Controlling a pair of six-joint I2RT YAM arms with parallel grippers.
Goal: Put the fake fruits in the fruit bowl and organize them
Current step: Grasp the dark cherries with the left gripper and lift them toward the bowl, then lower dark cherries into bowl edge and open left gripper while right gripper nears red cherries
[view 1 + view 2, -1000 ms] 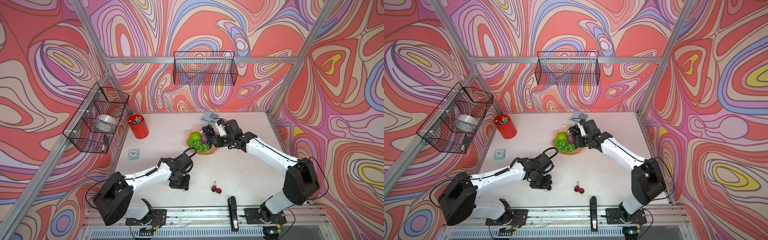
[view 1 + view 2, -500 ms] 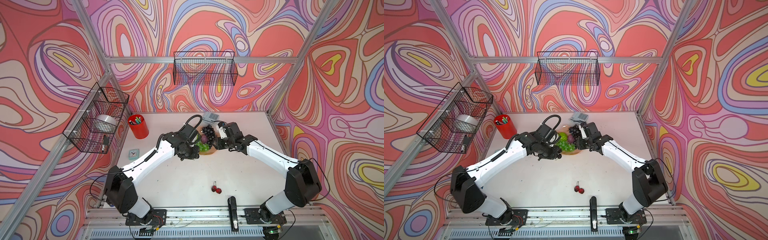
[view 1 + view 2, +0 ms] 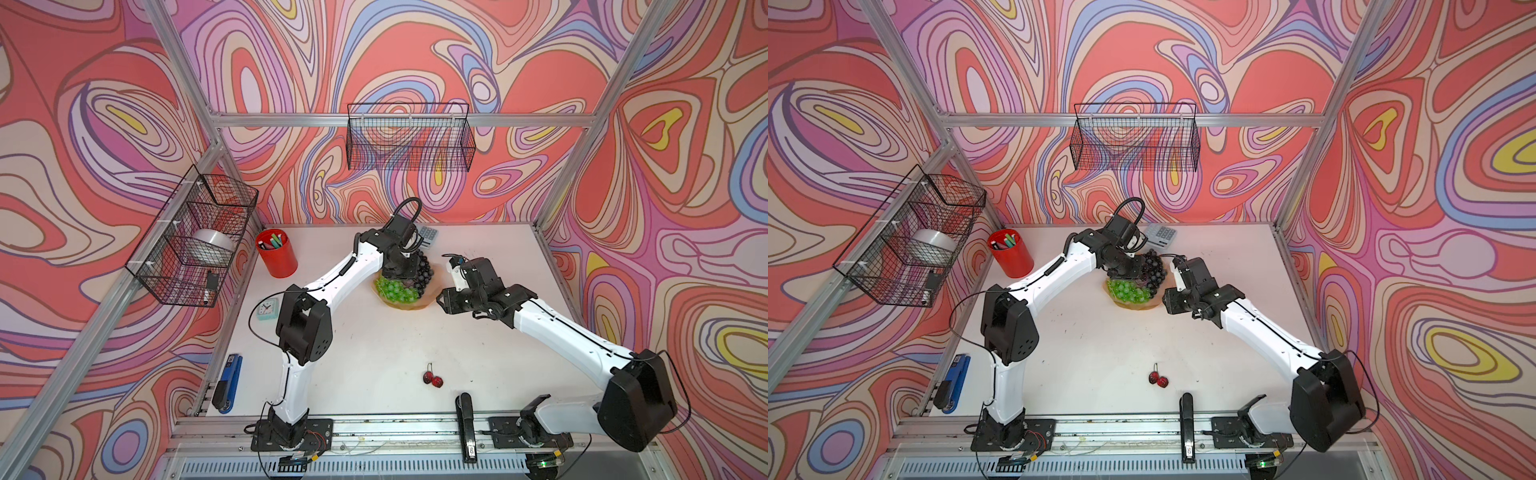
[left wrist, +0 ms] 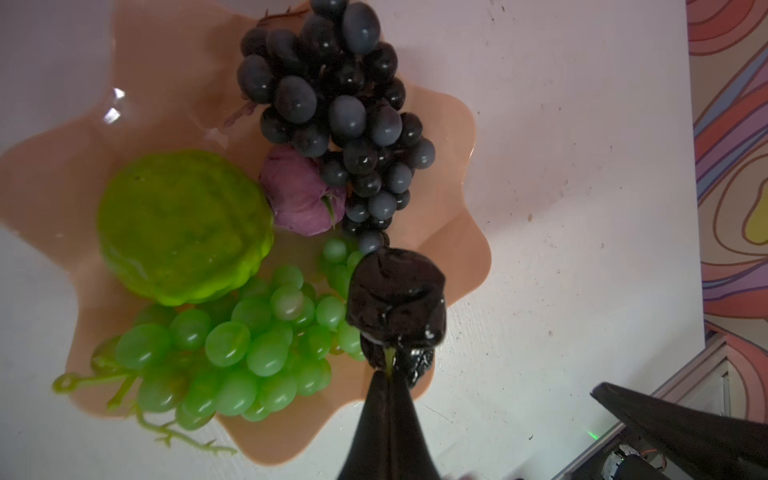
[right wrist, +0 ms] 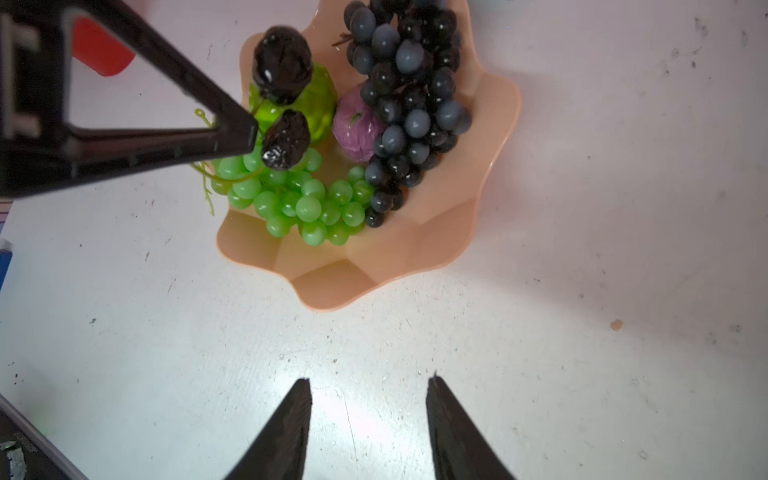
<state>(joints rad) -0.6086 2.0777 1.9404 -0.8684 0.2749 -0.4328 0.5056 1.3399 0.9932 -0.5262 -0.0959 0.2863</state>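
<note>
Over fruit bowl, lower black cherry pair, stem pinched in left gripper, into bowl before releasing.

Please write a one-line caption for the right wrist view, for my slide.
Left gripper holds the black cherry pair over the fruit bowl; the open right gripper hangs nearby.
</note>
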